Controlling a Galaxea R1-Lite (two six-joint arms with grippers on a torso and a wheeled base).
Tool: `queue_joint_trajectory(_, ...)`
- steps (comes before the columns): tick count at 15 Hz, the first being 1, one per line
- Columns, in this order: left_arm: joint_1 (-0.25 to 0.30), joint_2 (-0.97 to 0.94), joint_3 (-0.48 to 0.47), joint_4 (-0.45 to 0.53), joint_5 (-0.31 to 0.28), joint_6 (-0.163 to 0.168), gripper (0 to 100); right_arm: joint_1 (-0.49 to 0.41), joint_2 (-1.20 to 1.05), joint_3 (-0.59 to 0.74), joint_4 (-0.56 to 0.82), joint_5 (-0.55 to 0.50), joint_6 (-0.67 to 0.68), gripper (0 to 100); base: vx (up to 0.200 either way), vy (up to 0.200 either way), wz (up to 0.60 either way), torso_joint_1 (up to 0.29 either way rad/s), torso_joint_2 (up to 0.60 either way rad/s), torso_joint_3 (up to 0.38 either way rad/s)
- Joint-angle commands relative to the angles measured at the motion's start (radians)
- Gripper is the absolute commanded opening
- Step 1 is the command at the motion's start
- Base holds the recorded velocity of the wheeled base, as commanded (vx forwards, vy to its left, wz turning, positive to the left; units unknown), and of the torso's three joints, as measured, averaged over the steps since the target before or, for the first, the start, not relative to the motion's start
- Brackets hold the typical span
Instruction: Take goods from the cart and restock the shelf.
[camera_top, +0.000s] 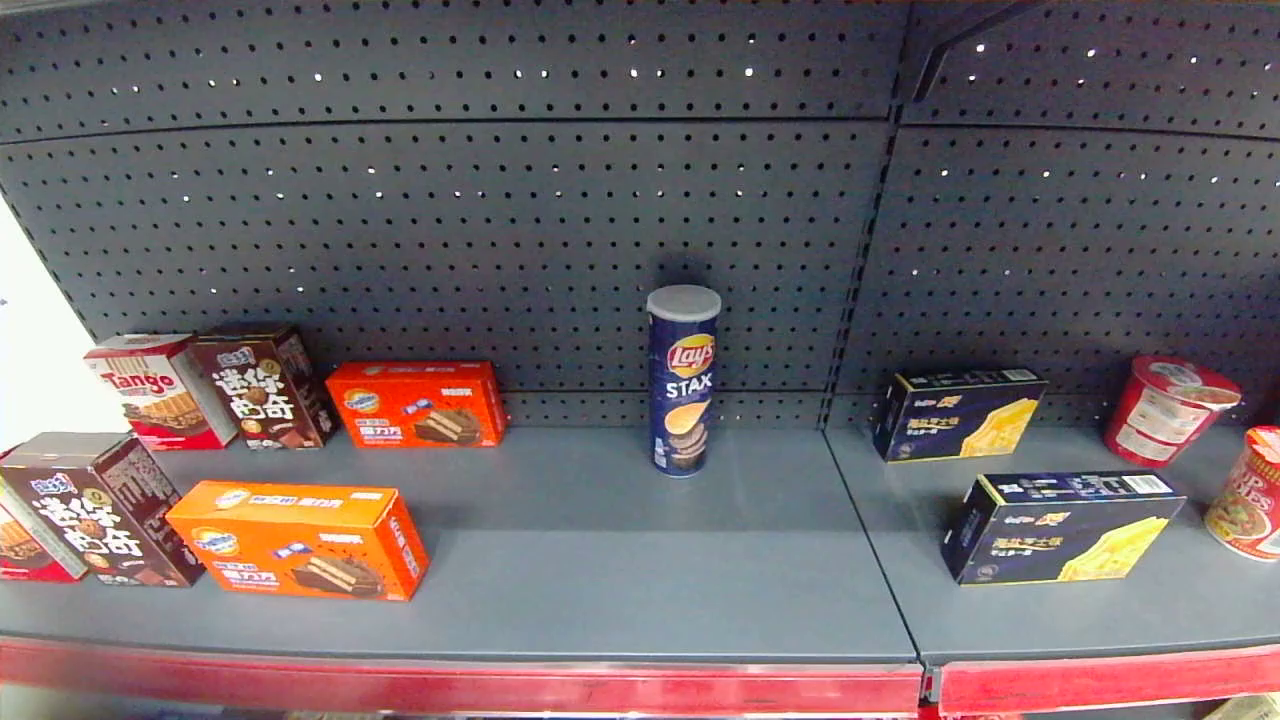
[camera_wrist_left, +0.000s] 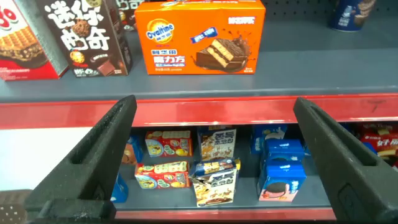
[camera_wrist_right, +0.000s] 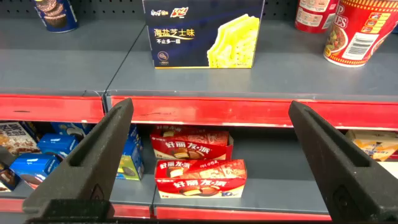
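Grey steel makes up the shelf (camera_top: 600, 560), and one tall blue crisps can (camera_top: 683, 380) stands upright near the pegboard back panel (camera_top: 450, 230), alone at the middle with bare deck around it. To the robot's left of the can lie two orange cake boxes, one at the back (camera_top: 415, 403) and one nearer the front lip (camera_top: 298, 540). Farther left of the can stand two dark brown chocolate boxes (camera_top: 262, 385) (camera_top: 95, 510) and two red-and-white wafer boxes (camera_top: 160, 390). To the right of the can sit two navy-and-yellow biscuit boxes (camera_top: 958, 415) (camera_top: 1060, 525), and beyond them two red noodle cups (camera_top: 1165, 410) (camera_top: 1250, 495). Each kind is lined up front to back with its printed face outward, as a shopper would want to read it, so the gap beside the can looks like the slot meant for more stock. The left gripper (camera_wrist_left: 214, 106) hangs in front of the shelf's red front lip, below and left of the can, its claw spread wide and carrying nothing. The right gripper (camera_wrist_right: 210, 104) hangs likewise, below and right of the can, released and empty. Both being held low and open suggests they are between loads, so I judge that the next move is to fetch an item from the cart.
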Motion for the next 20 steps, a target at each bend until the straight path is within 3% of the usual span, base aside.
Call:
queue_joint_trajectory(1, 0.000, 0.001, 0.000, 0.000, 0.005, -0.005, 100, 0.000, 0.001, 0.000, 0.000, 0.001, -0.002, 100, 0.000, 0.000, 0.00, 0.000, 0.00, 0.000)
queue_joint_trajectory(5, 0.000, 0.001, 0.000, 0.000, 0.002, 0.000, 100, 0.000, 0.001, 0.000, 0.000, 0.000, -0.002, 100, 0.000, 0.000, 0.00, 0.000, 0.00, 0.000)
queue_joint_trajectory(20, 0.000, 0.001, 0.000, 0.000, 0.002, 0.000, 100, 0.000, 0.001, 0.000, 0.000, -0.003, -0.002, 100, 0.000, 0.000, 0.60, 0.002, 0.00, 0.002)
